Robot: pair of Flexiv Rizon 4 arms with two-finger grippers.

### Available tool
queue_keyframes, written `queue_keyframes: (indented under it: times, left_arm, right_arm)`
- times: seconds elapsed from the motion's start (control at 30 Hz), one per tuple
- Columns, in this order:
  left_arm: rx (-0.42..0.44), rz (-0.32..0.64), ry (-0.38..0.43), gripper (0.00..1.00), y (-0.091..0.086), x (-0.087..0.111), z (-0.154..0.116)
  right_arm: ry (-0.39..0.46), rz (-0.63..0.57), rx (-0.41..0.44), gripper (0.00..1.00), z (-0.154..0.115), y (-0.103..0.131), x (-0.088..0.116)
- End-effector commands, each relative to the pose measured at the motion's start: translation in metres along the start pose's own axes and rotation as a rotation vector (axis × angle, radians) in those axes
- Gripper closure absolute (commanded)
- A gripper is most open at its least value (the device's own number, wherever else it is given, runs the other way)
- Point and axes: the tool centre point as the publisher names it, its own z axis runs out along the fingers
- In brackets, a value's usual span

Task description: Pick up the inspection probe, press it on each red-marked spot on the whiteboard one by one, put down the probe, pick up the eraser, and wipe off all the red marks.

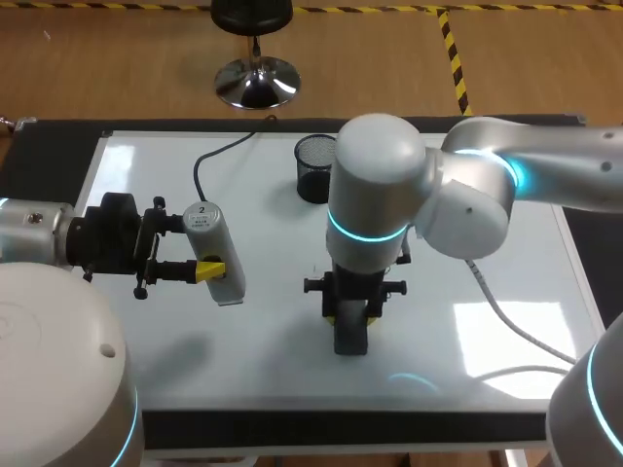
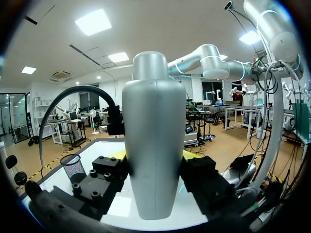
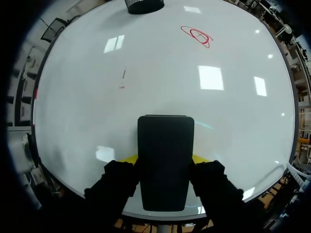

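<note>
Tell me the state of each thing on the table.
Inspection probe: clamped in left gripper.
Eraser: clamped in right gripper.
Whiteboard: red circled mark not yet wiped; faint red streak too.
Mesh cup: upright.

Black mesh cup [image 1: 313, 167] stands upright toward the far side, about mid-width, its round mouth facing up at the head camera. In the right wrist view only the cup's lower wall peeks in, far ahead. The dark tabletop [image 1: 54, 161] shows at the left and in a band along the near edge.
</note>
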Motion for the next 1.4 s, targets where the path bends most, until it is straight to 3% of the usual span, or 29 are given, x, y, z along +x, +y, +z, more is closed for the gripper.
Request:
queue_keyframes:
  times: [0.03, 0.77, 1.1, 1.4]
  left_arm:
    - [0.001, 0.003, -0.003, 1.0, -0.001, 0.001, 0.0]
    - [0.001, 0.003, -0.003, 1.0, -0.001, 0.001, 0.0]
    - [0.001, 0.003, -0.003, 1.0, -0.001, 0.001, 0.0]
    - [0.001, 0.003, -0.003, 1.0, -0.001, 0.001, 0.0]
  right_arm:
    - [0.008, 0.018, 0.003, 1.0, 0.004, 0.007, -0.023]
    - [-0.038, 0.132, 0.013, 1.0, 0.003, 0.028, -0.102]
    - [0.015, 0.073, -0.024, 1.0, -0.02, 0.038, -0.143]
    - [-0.002, 0.024, -0.053, 1.0, -0.038, 0.043, -0.171]
